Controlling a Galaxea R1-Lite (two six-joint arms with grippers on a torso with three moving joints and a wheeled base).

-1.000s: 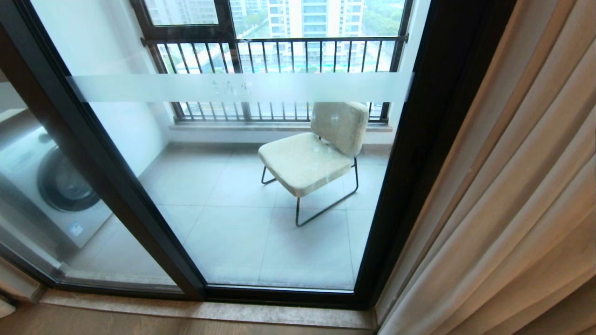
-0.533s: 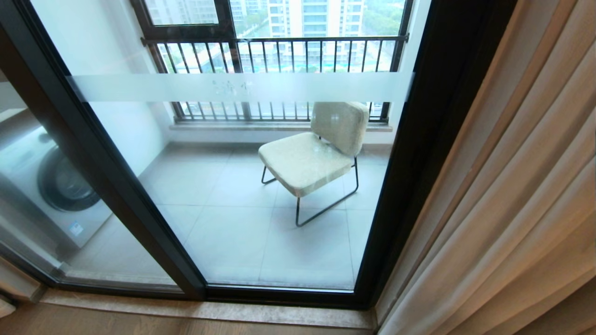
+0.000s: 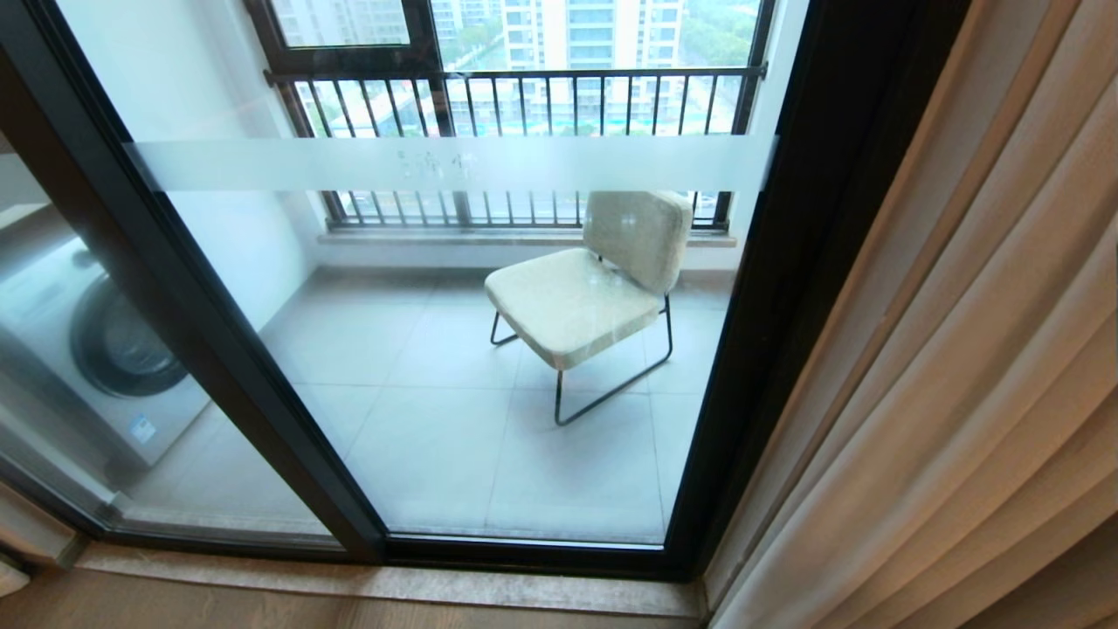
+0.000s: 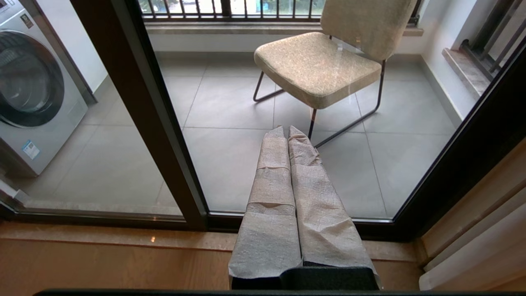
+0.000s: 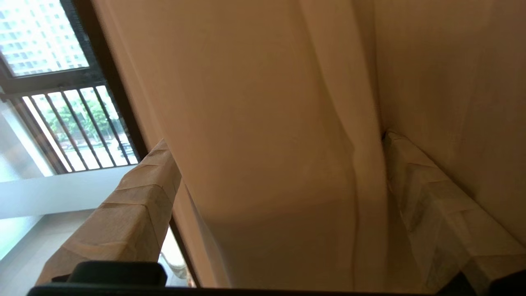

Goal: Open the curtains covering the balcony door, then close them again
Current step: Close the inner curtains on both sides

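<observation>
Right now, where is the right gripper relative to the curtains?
It is outside the head view; in the right wrist view the right gripper has its fingers spread around a fold of the curtains, beside the balcony door frame.

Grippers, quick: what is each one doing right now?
Left gripper: closed, holding nothing.
Right gripper: open, curtain fold between its fingers, not clamped.
</observation>
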